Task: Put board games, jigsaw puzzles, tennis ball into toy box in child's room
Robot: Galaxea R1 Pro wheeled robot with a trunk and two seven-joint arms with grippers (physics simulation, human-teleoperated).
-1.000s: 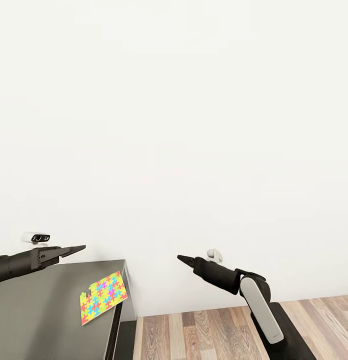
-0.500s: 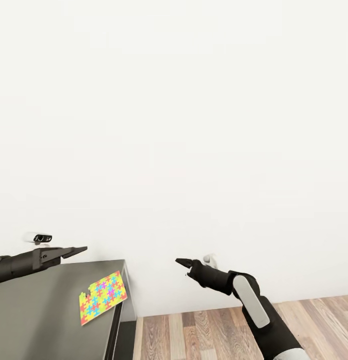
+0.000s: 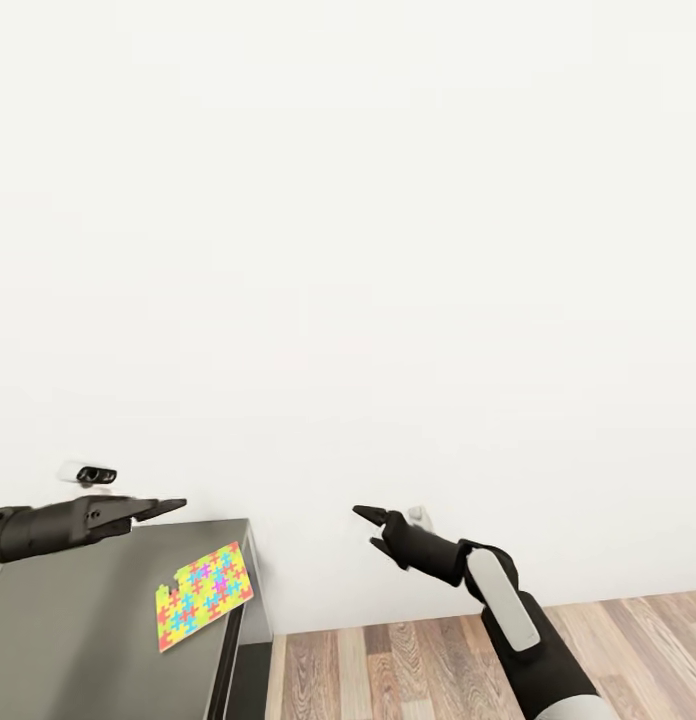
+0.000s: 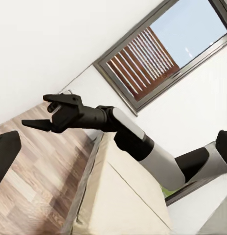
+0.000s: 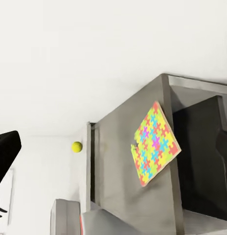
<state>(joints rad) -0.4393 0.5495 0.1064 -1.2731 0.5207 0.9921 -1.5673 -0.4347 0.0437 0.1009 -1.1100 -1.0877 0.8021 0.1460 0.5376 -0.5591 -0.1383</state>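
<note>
One jigsaw puzzle [image 3: 204, 596] [image 5: 155, 144], a flat square of yellow, blue, green and pink pieces, lies near the right end of a dark grey furniture top [image 3: 78, 640]. My left gripper [image 3: 173, 506] hovers above that top, to the left of the puzzle; its wrist view shows its fingers wide apart and empty. Off the top's right edge, over the floor, my right gripper [image 3: 365, 528] [image 4: 35, 110] is open and holds nothing. In the right wrist view the tennis ball [image 5: 77, 146] sits on a pale surface beyond the grey top's far end. The board games are out of view.
A white wall fills the space ahead, with wood-plank floor [image 3: 418, 660] to the right of the grey top. The left wrist view shows the beige bed [image 4: 118, 196] and a dark-framed window [image 4: 157, 54]. A light grey rimmed corner [image 5: 64, 215] appears past the ball.
My right gripper's fingers have spread apart and its forearm has shifted left in the picture. The left gripper has edged slightly to the right. The puzzle has not moved.
</note>
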